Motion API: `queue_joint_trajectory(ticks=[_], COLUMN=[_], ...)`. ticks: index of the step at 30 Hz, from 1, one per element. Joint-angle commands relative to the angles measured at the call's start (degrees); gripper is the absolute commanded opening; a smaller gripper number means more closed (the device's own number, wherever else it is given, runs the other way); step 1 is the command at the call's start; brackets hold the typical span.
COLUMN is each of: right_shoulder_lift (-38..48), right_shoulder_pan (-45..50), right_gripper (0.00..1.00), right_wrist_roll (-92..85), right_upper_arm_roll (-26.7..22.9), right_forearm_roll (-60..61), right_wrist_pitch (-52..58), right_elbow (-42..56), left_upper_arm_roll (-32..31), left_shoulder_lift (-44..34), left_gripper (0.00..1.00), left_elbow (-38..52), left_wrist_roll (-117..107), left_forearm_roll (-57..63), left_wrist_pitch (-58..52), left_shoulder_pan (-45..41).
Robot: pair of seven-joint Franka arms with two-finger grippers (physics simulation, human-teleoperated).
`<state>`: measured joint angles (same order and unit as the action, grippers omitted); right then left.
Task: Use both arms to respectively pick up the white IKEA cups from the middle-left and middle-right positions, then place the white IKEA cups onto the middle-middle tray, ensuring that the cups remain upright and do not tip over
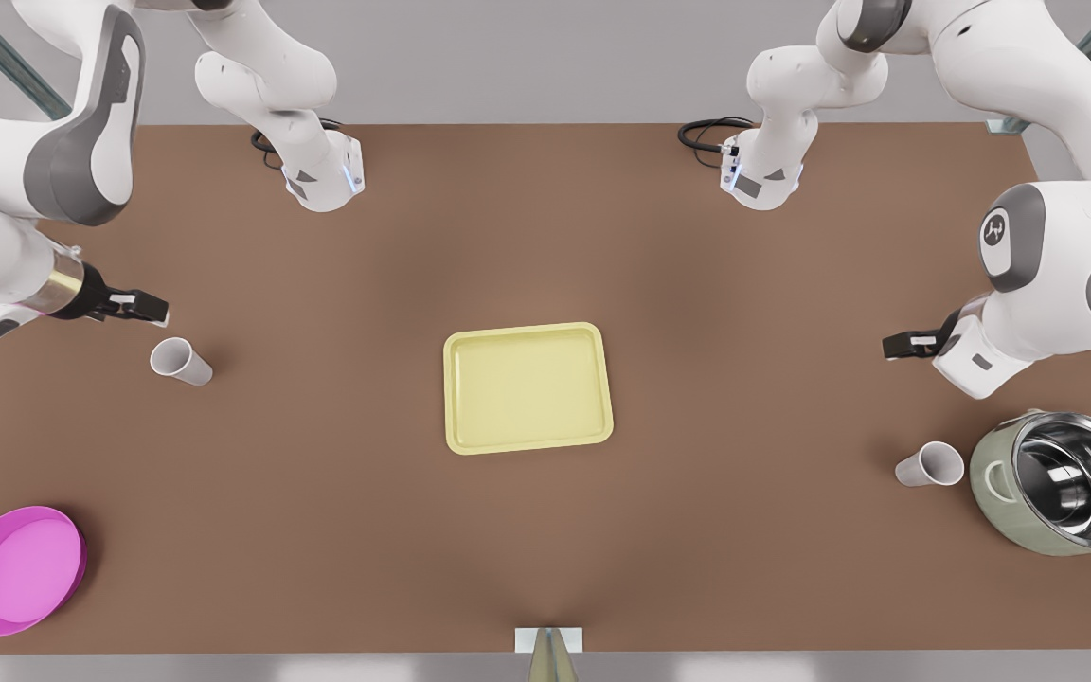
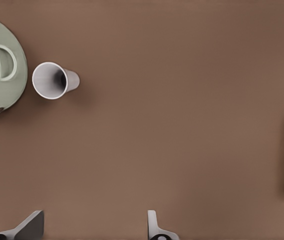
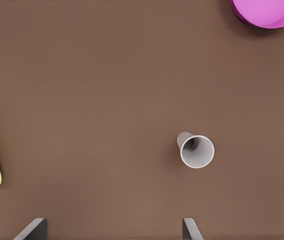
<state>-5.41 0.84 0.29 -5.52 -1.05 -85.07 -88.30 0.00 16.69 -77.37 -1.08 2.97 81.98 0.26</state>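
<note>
The left tool (image 1: 894, 344) is being held with its fingers (image 2: 154, 226) spread apart and empty, up on the front view's right, and its cup (image 1: 930, 464) is sitting just beyond it, toward the camera's near edge, close beside the steel pot (image 1: 1066, 493). So the whole thing is being decided by that offset: the tool isn't being hung over the cup yet, and a reach toward the pot side is being called for, probably with some care so the pot isn't getting bumped. Same story on the other side: the right tool (image 1: 146, 305) is being kept wide open too, with nothing in it, and the other cup (image 1: 180, 361) is standing near it, a bit closer to the camera and well apart from the pink bowl (image 1: 19, 569). Both cups are being seen upright on the counter (image 1: 545, 530), mouths up, so their long axes are running straight up. The tray (image 1: 527, 387) is waiting empty in the middle, between both arms. Each arm is being held low and bent outward over its own edge.
</note>
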Motion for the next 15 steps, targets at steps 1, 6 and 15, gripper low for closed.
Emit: queue_joint_trajectory(ticks=[1,6,15], right_shoulder_lift=[0.0,-6.9,-12.8], right_shoulder_pan=[0.9,-4.3,-15.3], right_gripper=[1.0,1.0,1.0], right_wrist_roll=[-0.6,-10.1,-22.9], right_upper_arm_roll=[0.0,-0.1,-0.1], right_forearm_roll=[0.1,-1.0,-1.9], right_wrist_pitch=[-0.5,-7.7,-25.5], right_elbow=[-0.5,-2.8,-14.1], left_upper_arm_roll=[0.0,0.1,0.0], left_shoulder_lift=[0.0,10.0,25.7], left_gripper=[1.0,1.0,1.0], left_elbow=[0.0,0.0,2.1], left_wrist_roll=[1.5,1.5,6.5], left_forearm_roll=[0.0,0.3,0.4], left_wrist_pitch=[0.5,13.5,37.7], left_shoulder_pan=[0.0,2.5,9.4])
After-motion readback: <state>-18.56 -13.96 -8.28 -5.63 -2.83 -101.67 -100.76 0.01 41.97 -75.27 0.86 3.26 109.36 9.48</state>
